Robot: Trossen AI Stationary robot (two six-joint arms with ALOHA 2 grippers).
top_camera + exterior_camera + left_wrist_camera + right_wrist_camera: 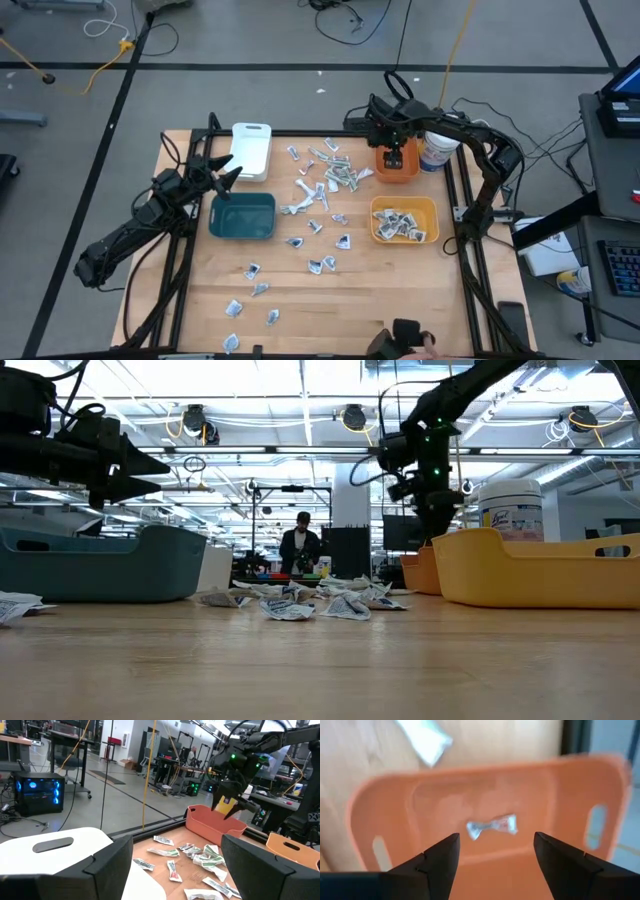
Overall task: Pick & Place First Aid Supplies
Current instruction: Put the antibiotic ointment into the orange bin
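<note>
Orange bin [485,815] sits straight under my right claw [495,855], jaws spread and empty. One wrapped strip [491,827] lies flat on the bin floor between my fingertips, silver-white with a reddish end and pinched in the middle, long axis running across the gap between my fingers. Looks placed, so my guess is the next pick comes from the heap of packets [330,175] on the worktop just beside the orange bin, on the side toward the teal bin [242,216]. Right claw is much the nearer arm to that heap. Packets are small, flat, white-grey, some with green or bluish print, overlapping at all angles. Left claw [228,172] hangs open over the teal bin's far rim, empty.
</note>
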